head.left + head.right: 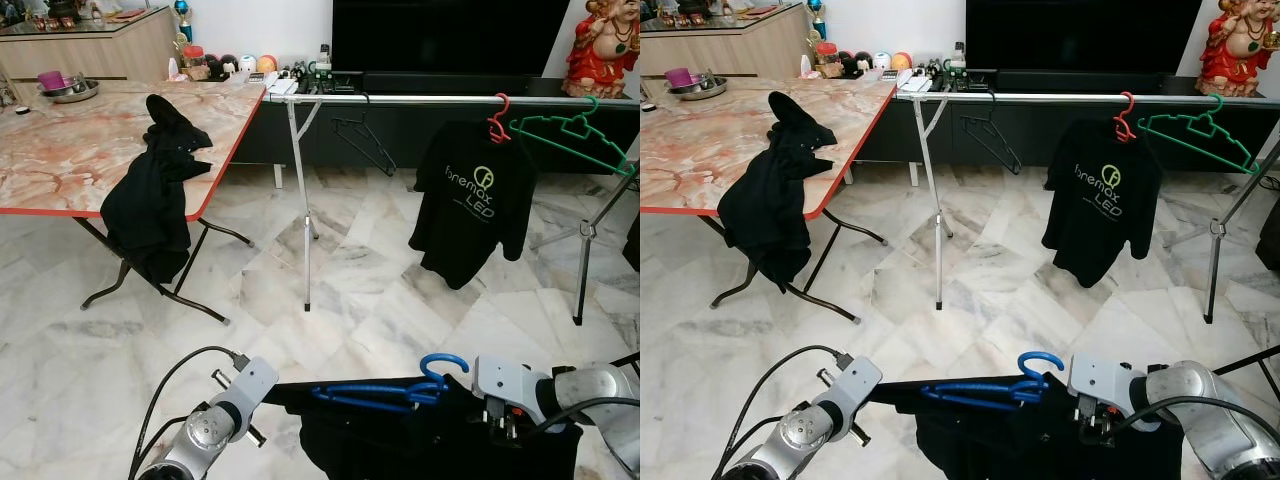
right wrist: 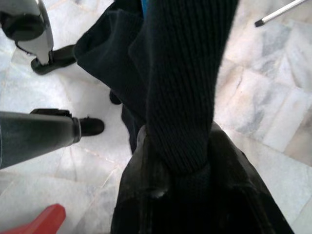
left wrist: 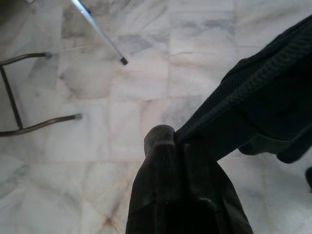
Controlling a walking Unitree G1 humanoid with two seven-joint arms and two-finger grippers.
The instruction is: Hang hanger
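Stretching between the two grippers, low and close to the robot's body, a black shirt (image 1: 430,440) is carried on a blue hanger (image 1: 385,390). The hanger's long axis lies across the robot from left to right, roughly level, with its hook (image 1: 445,362) curling upward at the right end, just beside the right gripper (image 1: 500,428). In the right wrist view the right gripper's fingers (image 2: 161,200) are seen clamped on a ribbed fold of the shirt. In the left wrist view the left gripper (image 3: 173,146) is likewise pinched on the shirt's edge, so both are judged to be gripping cloth rather than the hanger itself. The rail (image 1: 440,100) is set well ahead and higher, running parallel to the hanger's axis, and is already hung with a printed tee (image 1: 470,205) on a red hanger (image 1: 498,122), a green hanger (image 1: 575,135) and a dark wire hanger (image 1: 362,140). A bare stretch of rail is left between the wire hanger and the tee. The hook is nearer the right arm, so a forward approach and a lift led by that arm would seem to be needed. A second dark garment (image 1: 150,200) is draped over the table (image 1: 70,150) edge to the left.
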